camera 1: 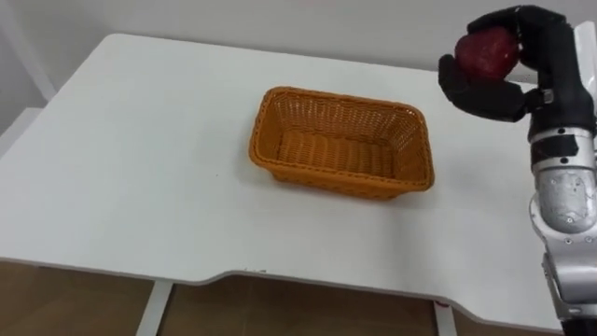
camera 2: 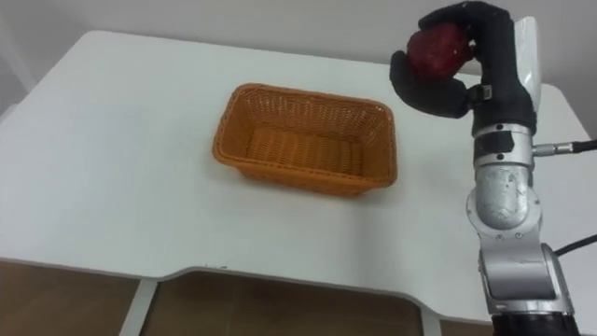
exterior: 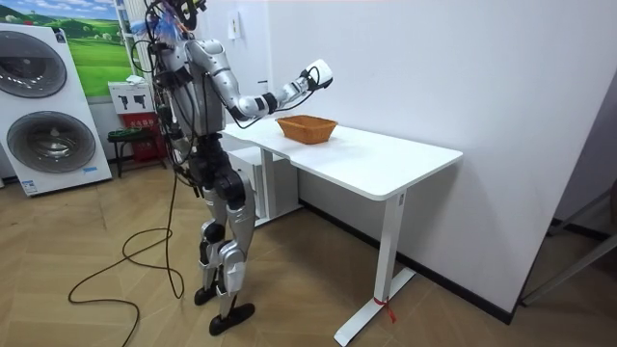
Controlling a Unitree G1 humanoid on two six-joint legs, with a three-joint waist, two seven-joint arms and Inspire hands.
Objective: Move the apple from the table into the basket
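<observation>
R hand (camera 1: 508,70) has its dark fingers curled round the apple (camera 1: 485,51) (round, deep red, glossy), held up in the air to the right of the basket (camera 1: 341,142), a rectangular orange wicker one sitting empty on the smooth white table (camera 1: 121,168).

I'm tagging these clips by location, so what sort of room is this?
Likely a home-style test room or laundry area: front-loading washing machines by the wall, a white table with a wicker basket, and a wood floor.

Black right hand (camera 2: 437,91) with white back plate — silver, jointed forearm below.
</observation>
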